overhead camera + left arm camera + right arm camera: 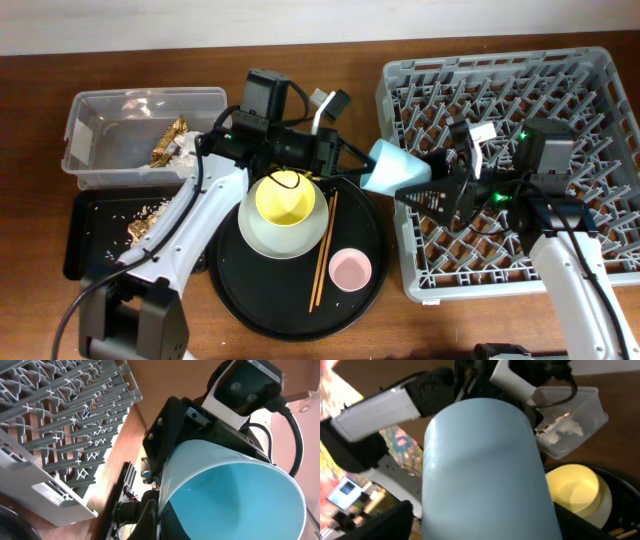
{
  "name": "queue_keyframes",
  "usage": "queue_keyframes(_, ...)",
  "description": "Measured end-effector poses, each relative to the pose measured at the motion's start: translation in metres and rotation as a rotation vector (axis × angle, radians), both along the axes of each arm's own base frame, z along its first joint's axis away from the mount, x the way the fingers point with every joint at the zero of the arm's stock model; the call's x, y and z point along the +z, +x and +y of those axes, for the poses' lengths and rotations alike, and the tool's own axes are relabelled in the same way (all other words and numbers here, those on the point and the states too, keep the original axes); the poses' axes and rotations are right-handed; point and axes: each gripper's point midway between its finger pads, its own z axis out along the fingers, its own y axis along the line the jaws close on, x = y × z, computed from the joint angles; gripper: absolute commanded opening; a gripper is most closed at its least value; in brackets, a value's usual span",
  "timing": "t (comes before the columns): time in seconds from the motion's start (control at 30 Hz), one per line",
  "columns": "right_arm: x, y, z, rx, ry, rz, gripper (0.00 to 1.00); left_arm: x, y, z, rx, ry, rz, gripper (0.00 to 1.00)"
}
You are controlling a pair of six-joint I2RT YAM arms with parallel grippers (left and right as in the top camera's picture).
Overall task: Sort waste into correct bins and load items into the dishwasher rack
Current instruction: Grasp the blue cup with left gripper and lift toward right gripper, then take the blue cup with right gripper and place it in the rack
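Observation:
The light-blue cup (400, 168) hangs on its side between my two grippers, above the gap between the round black tray and the dishwasher rack (600, 80). My left gripper (358, 165) is shut on the cup's rim (235, 490). My right gripper (428, 186) is open, with its fingers on either side of the cup's body (480, 470). The yellow bowl (284, 200) sits on the grey-green plate (262, 238). The chopsticks (322, 250) and pink cup (351, 268) lie on the round tray. The gold wrapper (168, 142) and tissue (560, 435) lie in the clear tub (95, 110).
The shallow black tray (85, 235) in front of the tub holds food scraps (145, 215). The round black tray (290, 305) sits mid-table. The rack's left side (60, 510) is close below the cup. Wood table lies behind.

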Motion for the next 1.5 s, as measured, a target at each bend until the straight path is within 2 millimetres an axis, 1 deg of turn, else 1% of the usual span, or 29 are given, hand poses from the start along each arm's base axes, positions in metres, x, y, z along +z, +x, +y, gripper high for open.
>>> queue_keyframes(0.07, 0.0, 0.0, 0.0, 0.0, 0.0, -0.001, 0.69, 0.0, 0.0, 0.0, 0.0, 0.0, 0.0, 0.0)
queue_keyframes(0.2, 0.0, 0.001, 0.0, -0.002, -0.001, 0.0, 0.6, 0.001, -0.001, 0.0, -0.007, -0.006, 0.002, 0.0)
queue_keyframes(0.23, 0.0, 0.001, 0.0, -0.002, -0.001, -0.001, 0.58, 0.001, -0.001, 0.0, -0.008, -0.008, 0.002, 0.04)
queue_keyframes(0.27, 0.0, 0.001, 0.0, -0.002, -0.001, -0.001, 0.57, 0.001, -0.001, 0.0, -0.008, -0.008, 0.001, 0.13)
queue_keyframes(0.3, 0.0, 0.001, 0.0, -0.002, 0.0, 0.002, 0.56, 0.001, -0.001, 0.0, -0.009, -0.008, 0.0, 0.24)
queue_keyframes(0.33, 0.0, 0.001, 0.0, -0.002, -0.001, -0.002, 0.54, 0.001, -0.001, 0.0, -0.004, -0.004, 0.002, 0.33)
queue_keyframes(0.4, -0.002, 0.004, -0.001, -0.019, -0.014, 0.0, 0.51, -0.006, 0.004, 0.0, 0.027, 0.03, -0.004, 0.35)
queue_keyframes(0.43, -0.006, 0.007, -0.002, -0.043, -0.031, 0.01, 0.51, -0.013, 0.007, 0.002, 0.057, 0.072, 0.004, 0.36)
queue_keyframes(0.47, -0.011, 0.012, -0.003, -0.074, -0.054, 0.028, 0.5, -0.026, 0.01, 0.006, 0.097, 0.143, 0.023, 0.36)
queue_keyframes(0.5, -0.026, 0.021, -0.008, -0.146, -0.109, 0.078, 0.48, -0.042, 0.013, 0.012, 0.145, 0.231, 0.024, 0.36)
queue_keyframes(0.53, -0.034, 0.028, -0.012, -0.198, -0.151, 0.094, 0.47, -0.065, 0.021, 0.026, 0.221, 0.376, -0.007, 0.36)
queue_keyframes(0.6, -0.052, 0.036, -0.024, -0.294, -0.233, 0.158, 0.47, -0.088, 0.029, 0.052, 0.303, 0.547, -0.033, 0.36)
queue_keyframes(0.63, -0.059, 0.037, -0.03, -0.336, -0.269, 0.19, 0.47, -0.093, 0.034, 0.074, 0.361, 0.638, -0.054, 0.36)
queue_keyframes(0.67, -0.068, 0.038, -0.04, -0.402, -0.328, 0.232, 0.47, -0.09, 0.039, 0.098, 0.427, 0.71, -0.087, 0.36)
queue_keyframes(0.7, -0.071, 0.037, -0.05, -0.455, -0.38, 0.268, 0.45, -0.082, 0.042, 0.117, 0.482, 0.749, -0.118, 0.36)
queue_keyframes(0.77, -0.069, 0.03, -0.073, -0.57, -0.506, 0.348, 0.45, -0.057, 0.039, 0.151, 0.584, 0.807, -0.176, 0.36)
queue_keyframes(0.83, -0.066, 0.019, -0.098, -0.671, -0.627, 0.426, 0.45, -0.042, 0.034, 0.168, 0.639, 0.826, -0.208, 0.36)
queue_keyframes(0.87, -0.064, 0.012, -0.118, -0.749, -0.714, 0.458, 0.45, -0.038, 0.029, 0.176, 0.657, 0.843, -0.211, 0.36)
queue_keyframes(1.03, -0.045, -0.013, -0.174, -0.944, -0.962, 0.551, 0.45, -0.044, 0.022, 0.198, 0.689, 0.942, -0.193, 0.37)
queue_keyframes(1.07, -0.046, -0.015, -0.179, -0.949, -0.997, 0.578, 0.46, -0.044, 0.022, 0.199, 0.691, 0.95, -0.196, 0.37)
queue_keyframes(1.1, -0.05, -0.013, -0.183, -0.946, -1.027, 0.605, 0.5, -0.045, 0.023, 0.2, 0.693, 0.956, -0.198, 0.37)
queue_keyframes(1.17, -0.08, -0.003, -0.192, -0.889, -1.11, 0.728, 0.53, -0.046, 0.022, 0.202, 0.696, 0.967, -0.197, 0.37)
queue_keyframes(1.2, -0.092, 0.0, -0.194, -0.866, -1.132, 0.766, 0.55, -0.046, 0.022, 0.202, 0.695, 0.968, -0.196, 0.37)
queue_keyframes(1.27, -0.117, 0.009, -0.197, -0.813, -1.169, 0.84, 0.63, -0.046, 0.022, 0.202, 0.696, 0.969, -0.195, 0.37)
queue_keyframes(1.33, -0.132, 0.016, -0.199, -0.788, -1.186, 0.873, 0.67, -0.046, 0.022, 0.202, 0.696, 0.97, -0.196, 0.37)
queue_keyframes(1.37, -0.138, 0.018, -0.2, -0.776, -1.192, 0.886, 0.73, -0.046, 0.022, 0.202, 0.696, 0.97, -0.196, 0.38)
queue_keyframes(1.4, -0.143, 0.021, -0.2, -0.77, -1.195, 0.896, 0.94, -0.046, 0.022, 0.203, 0.697, 0.971, -0.196, 0.38)
queue_keyframes(1.43, -0.148, 0.024, -0.201, -0.764, -1.198, 0.903, 0.99, -0.046, 0.022, 0.203, 0.697, 0.971, -0.196, 0.38)
queue_keyframes(1.5, -0.155, 0.024, -0.201, -0.748, -1.204, 0.922, 0.99, -0.046, 0.022, 0.203, 0.697, 0.972, -0.196, 0.39)
